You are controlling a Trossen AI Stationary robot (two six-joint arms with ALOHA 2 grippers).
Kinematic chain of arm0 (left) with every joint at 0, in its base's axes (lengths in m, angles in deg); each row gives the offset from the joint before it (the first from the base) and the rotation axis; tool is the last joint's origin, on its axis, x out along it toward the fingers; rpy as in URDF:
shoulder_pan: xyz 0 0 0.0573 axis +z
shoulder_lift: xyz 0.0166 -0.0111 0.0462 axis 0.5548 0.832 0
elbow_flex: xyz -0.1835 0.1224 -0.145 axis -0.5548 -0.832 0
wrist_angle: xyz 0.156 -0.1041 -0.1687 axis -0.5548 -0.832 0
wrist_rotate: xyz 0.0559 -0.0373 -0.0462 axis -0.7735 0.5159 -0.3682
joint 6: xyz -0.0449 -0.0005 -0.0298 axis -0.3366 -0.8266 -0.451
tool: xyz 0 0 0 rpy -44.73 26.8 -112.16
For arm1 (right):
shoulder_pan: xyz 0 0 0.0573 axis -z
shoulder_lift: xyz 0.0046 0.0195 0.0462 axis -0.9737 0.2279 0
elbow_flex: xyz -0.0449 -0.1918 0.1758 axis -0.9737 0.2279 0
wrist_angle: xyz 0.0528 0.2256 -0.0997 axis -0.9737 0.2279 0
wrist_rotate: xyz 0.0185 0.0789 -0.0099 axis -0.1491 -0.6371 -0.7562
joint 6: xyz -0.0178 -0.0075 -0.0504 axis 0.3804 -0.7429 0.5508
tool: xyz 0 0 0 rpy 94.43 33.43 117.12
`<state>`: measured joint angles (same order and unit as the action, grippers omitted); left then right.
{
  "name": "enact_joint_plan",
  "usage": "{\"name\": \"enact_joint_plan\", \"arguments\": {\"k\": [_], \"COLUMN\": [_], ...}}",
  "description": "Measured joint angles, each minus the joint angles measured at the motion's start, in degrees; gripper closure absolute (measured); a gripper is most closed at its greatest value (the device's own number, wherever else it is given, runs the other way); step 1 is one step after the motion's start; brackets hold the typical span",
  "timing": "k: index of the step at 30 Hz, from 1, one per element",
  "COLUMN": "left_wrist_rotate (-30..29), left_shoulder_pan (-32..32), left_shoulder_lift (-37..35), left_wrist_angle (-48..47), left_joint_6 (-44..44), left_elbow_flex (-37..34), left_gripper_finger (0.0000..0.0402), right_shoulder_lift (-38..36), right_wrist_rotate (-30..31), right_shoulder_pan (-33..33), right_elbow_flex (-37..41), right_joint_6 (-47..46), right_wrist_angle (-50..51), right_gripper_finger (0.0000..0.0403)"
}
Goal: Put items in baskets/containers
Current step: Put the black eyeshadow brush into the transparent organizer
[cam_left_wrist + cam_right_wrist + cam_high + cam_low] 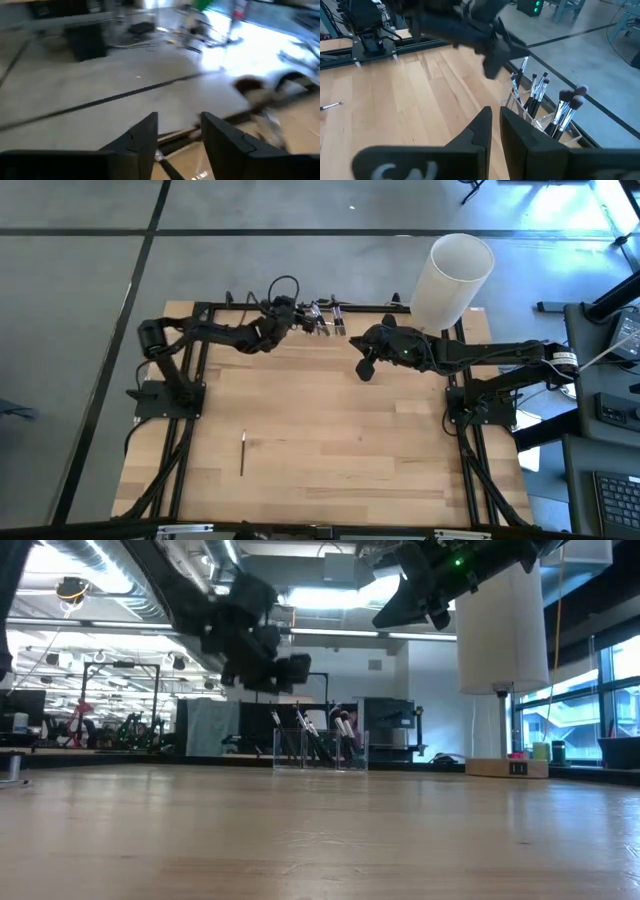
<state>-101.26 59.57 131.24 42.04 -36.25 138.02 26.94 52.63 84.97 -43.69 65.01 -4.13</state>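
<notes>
A low clear holder (pixel 328 318) stands at the table's far edge, and several dark-handled makeup brushes (pixel 536 95) stand upright in it, bristles up. The low view shows the holder (pixel 320 752) too. My left gripper (pixel 303 314) hovers open just left of the holder. In the left wrist view the gripper (pixel 179 132) has an empty gap, with a brush's silvery ferrule (pixel 160 156) below its fingers. My right gripper (pixel 365 368) hangs shut above the table, right of the holder, with nothing between its fingers (pixel 482 125). One brush (pixel 242 452) lies flat on the near left of the table.
A tall white cylinder (pixel 450 278) on a tan base stands at the far right corner. Black frame rails (pixel 190 430) run along the table's left, right and far edges. Bare wood (pixel 350 440) lies between the arms and the near edge, except for the one brush.
</notes>
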Motion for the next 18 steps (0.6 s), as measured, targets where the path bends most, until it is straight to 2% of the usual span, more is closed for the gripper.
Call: {"name": "enact_joint_plan", "arguments": {"k": [3, 5, 7, 10, 14, 16, 18], "left_wrist_rotate": [8.43, 15.86, 22.93, 30.71, 32.65, 34.04, 37.20], "left_shoulder_pan": [-0.16, -0.49, -1.20, -3.38, -10.67, -15.27, -20.40], "left_shoulder_lift": [-7.22, -13.11, -18.67, -24.25, -26.44, -26.52, -26.54], "left_wrist_angle": [-10.28, -21.32, -34.37, -54.38, -79.49, -88.54, -93.20], "left_joint_6": [6.28, 8.23, 6.53, -2.39, -15.47, -23.81, -32.01], "left_elbow_flex": [0.00, 0.08, 0.09, 0.09, 0.05, 0.02, 0.02], "left_gripper_finger": [0.0245, 0.0242, 0.0243, 0.0250, 0.0262, 0.0268, 0.0274], "right_shoulder_lift": [0.00, 0.00, 0.00, 0.00, 0.00, 0.00, 0.00], "right_wrist_rotate": [0.00, 0.00, 0.00, 0.00, -0.38, -2.07, -4.10], "right_shoulder_pan": [0.00, 0.00, 0.00, 0.00, 0.00, 0.00, 0.00], "right_elbow_flex": [0.00, 0.00, 0.04, 0.07, 0.07, 0.07, 0.07], "right_joint_6": [0.15, 0.18, 0.21, 0.17, -1.56, -1.85, -1.90], "right_wrist_angle": [0.19, 0.80, 1.22, 1.12, 1.07, 1.07, 1.08], "right_gripper_finger": [0.0366, 0.0366, 0.0366, 0.0366, 0.0366, 0.0366, 0.0366]}}
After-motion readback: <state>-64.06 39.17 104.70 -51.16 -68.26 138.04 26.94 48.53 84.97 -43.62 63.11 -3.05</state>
